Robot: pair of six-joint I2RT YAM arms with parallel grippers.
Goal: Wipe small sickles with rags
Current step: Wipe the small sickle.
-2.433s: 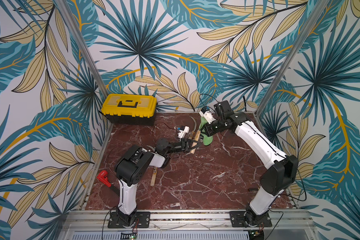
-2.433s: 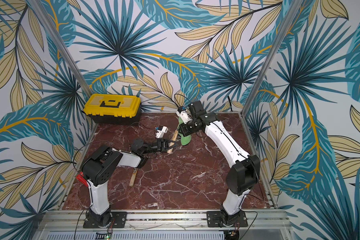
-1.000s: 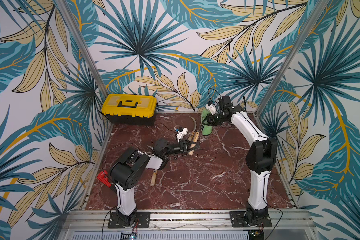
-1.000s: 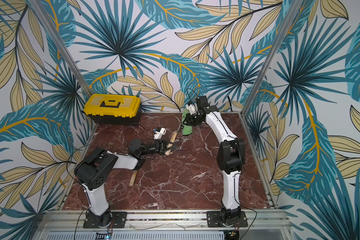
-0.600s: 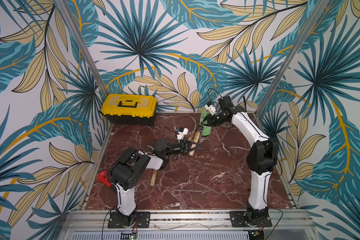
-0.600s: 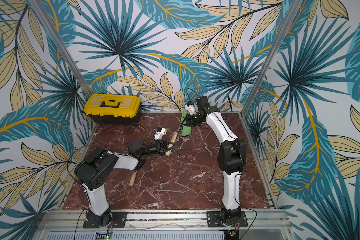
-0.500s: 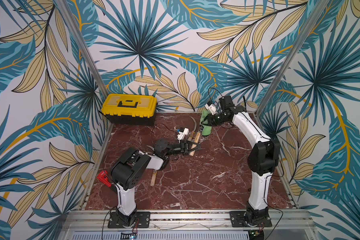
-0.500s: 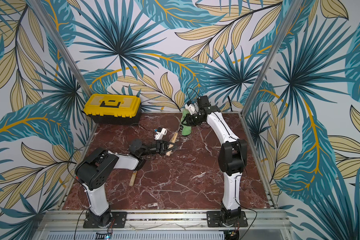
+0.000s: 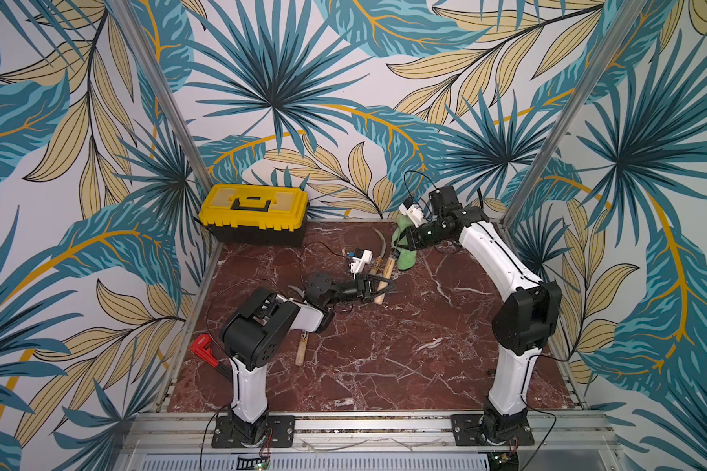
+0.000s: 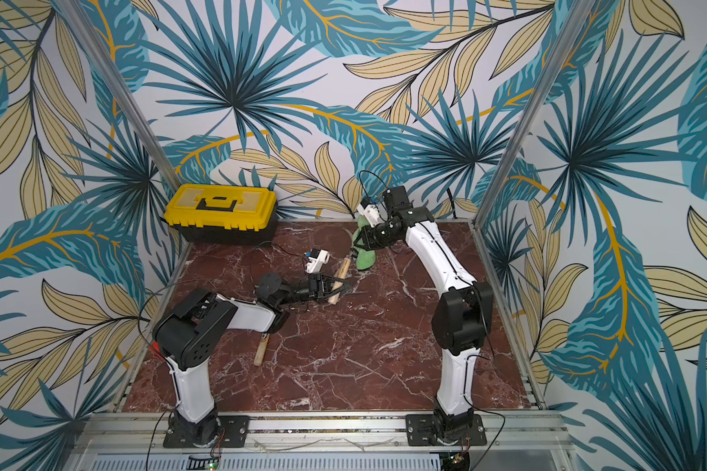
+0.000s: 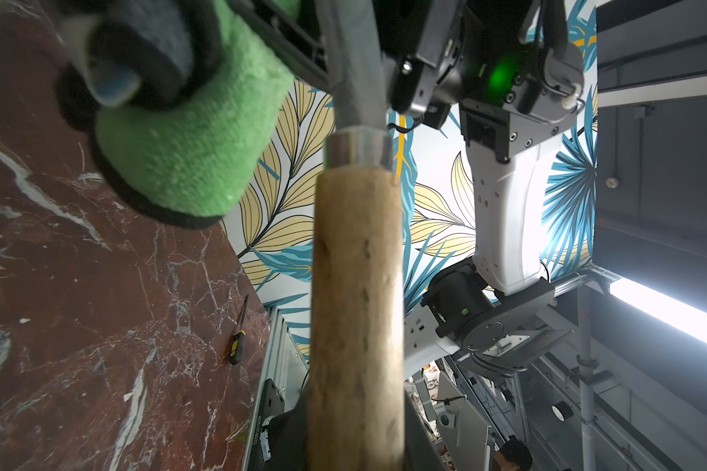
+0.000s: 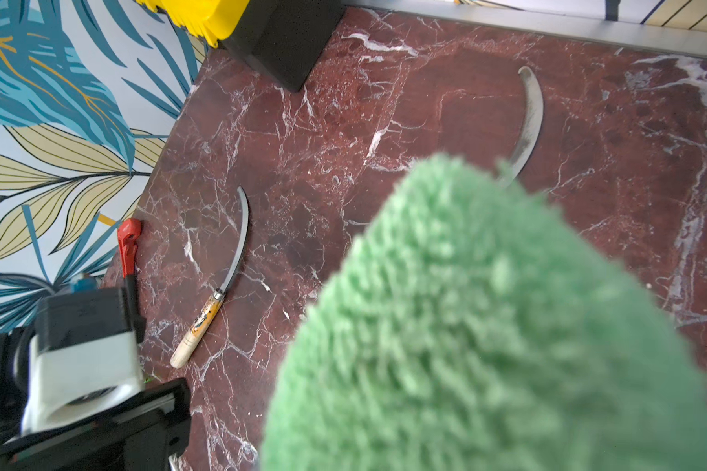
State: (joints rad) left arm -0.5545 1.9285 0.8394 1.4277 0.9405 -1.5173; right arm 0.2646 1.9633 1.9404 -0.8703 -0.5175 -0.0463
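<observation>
Where both top views look down on the red-brown marble table [image 9: 384, 367], the left gripper [image 9: 378, 284] is clenched on the pale wooden handle of a small grey-bladed sickle [image 9: 385, 271], mid-table toward the back edge. Beside it, the right gripper [image 9: 404, 241] grips a fuzzy green cloth [image 9: 407, 259] at the blade's base.

Left wrist: handle fills centre, cloth beside the ferrule.

Right wrist: cloth hides the lower blade; a second sickle [image 12: 221, 285] lies flat near the left edge.

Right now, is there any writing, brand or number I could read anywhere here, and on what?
Nothing reads clearly.
Orange label on the loose sickle: too blurred to read.
White print on the black plate: too small to read.
Yellow toolbox: no lettering visible.
</observation>
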